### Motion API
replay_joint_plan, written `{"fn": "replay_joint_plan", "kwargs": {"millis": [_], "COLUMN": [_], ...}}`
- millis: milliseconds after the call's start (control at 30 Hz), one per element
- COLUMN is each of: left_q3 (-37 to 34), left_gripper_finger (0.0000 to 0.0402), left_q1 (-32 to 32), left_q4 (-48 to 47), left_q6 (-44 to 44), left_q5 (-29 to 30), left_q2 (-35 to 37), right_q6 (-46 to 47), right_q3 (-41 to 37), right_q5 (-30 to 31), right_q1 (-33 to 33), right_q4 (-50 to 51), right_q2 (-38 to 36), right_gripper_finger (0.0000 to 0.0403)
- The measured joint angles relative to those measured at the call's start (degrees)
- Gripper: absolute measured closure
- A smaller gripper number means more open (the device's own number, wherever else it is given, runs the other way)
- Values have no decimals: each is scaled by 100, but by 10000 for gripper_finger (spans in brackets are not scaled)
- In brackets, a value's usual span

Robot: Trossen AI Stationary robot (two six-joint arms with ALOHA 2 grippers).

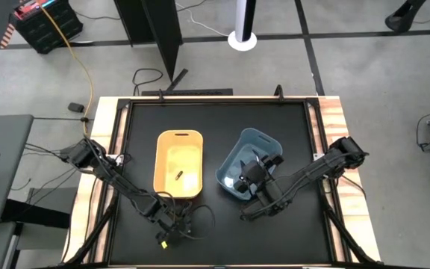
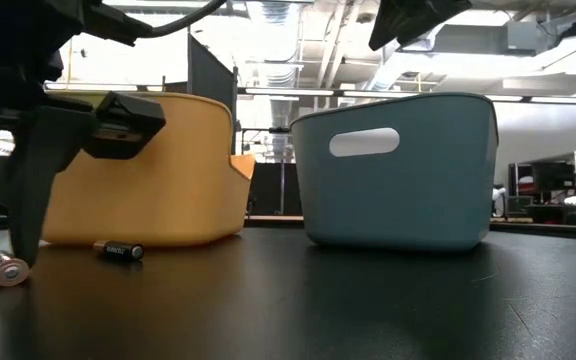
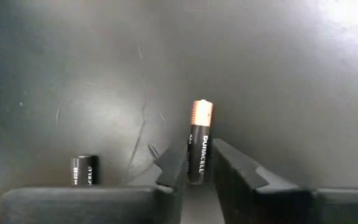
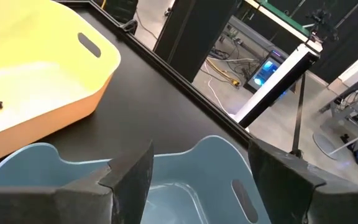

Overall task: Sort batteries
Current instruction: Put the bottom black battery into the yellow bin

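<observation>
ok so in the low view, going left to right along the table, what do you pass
Pale battery → dark battery → yellow bin → blue bin.

second battery (image 3: pixel 84 172) (edge-cropped, half hidden)

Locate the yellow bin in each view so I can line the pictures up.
High view: yellow bin, table centre-left, a dark battery inside.
Low view: left half, beside the blue bin.
Left wrist view: not in it.
Right wrist view: upper left.
Shared landmark: the blue bin, next to it wherever both show.
</observation>
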State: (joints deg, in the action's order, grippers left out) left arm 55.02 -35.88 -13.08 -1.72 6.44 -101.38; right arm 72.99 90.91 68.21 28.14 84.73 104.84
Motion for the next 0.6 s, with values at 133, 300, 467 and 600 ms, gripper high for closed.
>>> {"fn": "replay_joint_plan", "kwargs": {"millis": [133,300,467,600], "left_q3": [0,9,9,9], "left_gripper_finger": [357,377,387,389], "left_q1": [-2,-2,-2,-2], "left_q4": [-38,-122,-127,-86], "left_q6": [20,118,153,185], "left_q5": [0,-24,-24,-23], "left_q2": [2,11,15,17], "right_q6": [0,0,0,0], "right_q3": [0,0,0,0], "right_q5": [98,120,131,133], "right_q1": [0,0,0,0], "right_q4": [2,2,2,3], "right_q2": [0,0,0,0], "right_gripper_finger": [124,124,124,124]}}
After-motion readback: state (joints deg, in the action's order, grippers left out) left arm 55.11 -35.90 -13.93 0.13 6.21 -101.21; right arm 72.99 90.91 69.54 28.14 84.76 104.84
